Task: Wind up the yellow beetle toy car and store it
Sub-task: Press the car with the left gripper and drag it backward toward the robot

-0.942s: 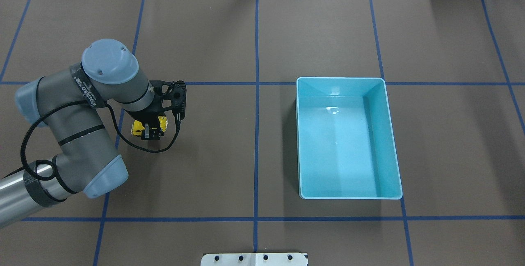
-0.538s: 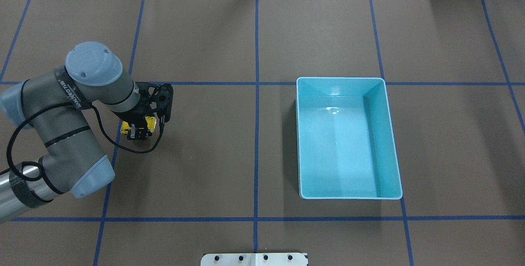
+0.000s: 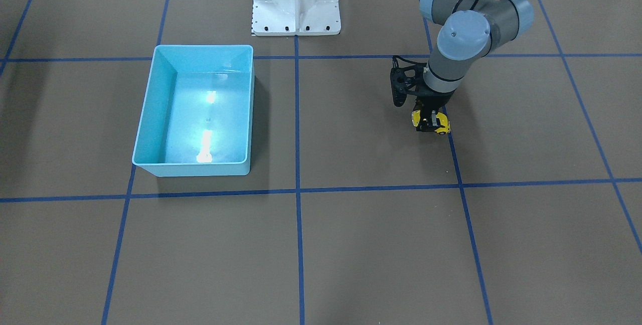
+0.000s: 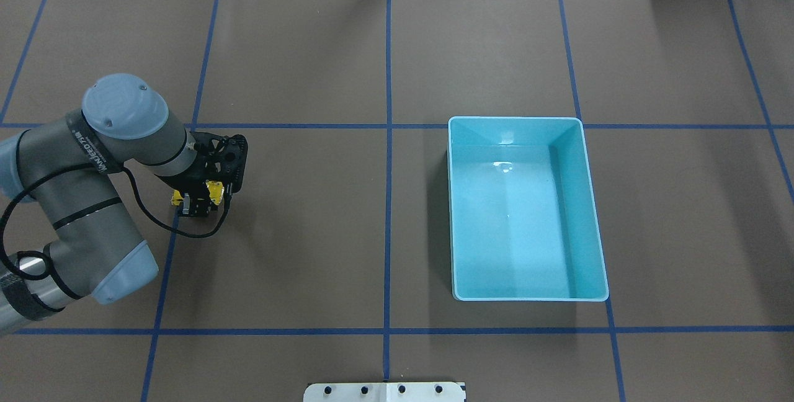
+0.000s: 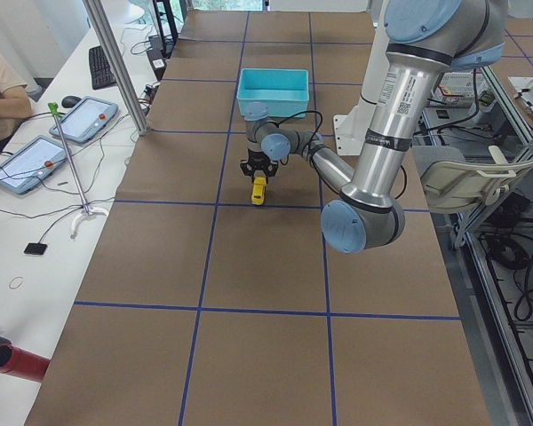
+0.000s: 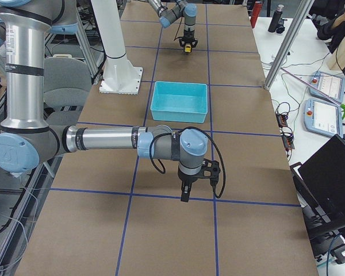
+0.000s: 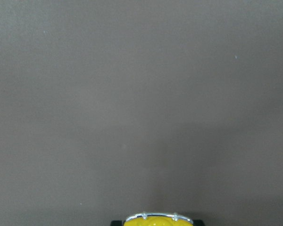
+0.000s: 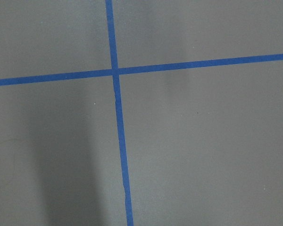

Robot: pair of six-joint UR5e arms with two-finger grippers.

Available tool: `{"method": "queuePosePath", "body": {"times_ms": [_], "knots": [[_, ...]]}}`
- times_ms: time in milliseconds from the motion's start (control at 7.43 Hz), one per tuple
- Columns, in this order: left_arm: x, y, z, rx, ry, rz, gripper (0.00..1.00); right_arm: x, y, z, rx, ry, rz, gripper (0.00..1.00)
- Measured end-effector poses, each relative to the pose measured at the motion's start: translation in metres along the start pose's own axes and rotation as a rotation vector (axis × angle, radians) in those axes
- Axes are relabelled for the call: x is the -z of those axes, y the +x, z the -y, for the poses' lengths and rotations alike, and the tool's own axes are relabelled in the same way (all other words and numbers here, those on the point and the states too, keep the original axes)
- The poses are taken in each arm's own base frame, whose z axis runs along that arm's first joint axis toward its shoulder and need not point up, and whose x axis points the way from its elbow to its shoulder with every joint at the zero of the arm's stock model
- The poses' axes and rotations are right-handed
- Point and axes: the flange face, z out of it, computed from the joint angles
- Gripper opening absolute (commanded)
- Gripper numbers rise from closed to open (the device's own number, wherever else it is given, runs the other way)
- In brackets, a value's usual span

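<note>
Roughly left-right: yellow beetle toy car [image 4: 214,189] long axis; facing unclear.

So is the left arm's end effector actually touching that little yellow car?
Touching. The front-facing view shows the left end effector clamped across the yellow car, yellow showing on either side, no gap.

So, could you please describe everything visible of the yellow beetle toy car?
The yellow beetle toy car is tiny, glossy and rounded, seemingly plastic, with dark wheels and a chrome-looking bumper. The left gripper is clamped across its middle from above. It sits level, low at the brown table, at a blue tape line, far from the light blue bin.
</note>
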Motion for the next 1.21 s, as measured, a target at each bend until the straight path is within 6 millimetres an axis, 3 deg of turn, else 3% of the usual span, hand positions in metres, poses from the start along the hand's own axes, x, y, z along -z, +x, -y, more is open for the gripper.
{"method": "queuePosePath", "body": {"times_ms": [1212], "knots": [[-0.0096, -0.001, -0.0096, -0.002, 0.004, 0.004, 0.0, -0.0002, 0.0007, -0.0011, -0.001, 0.0, -0.001, 1.0]]}}
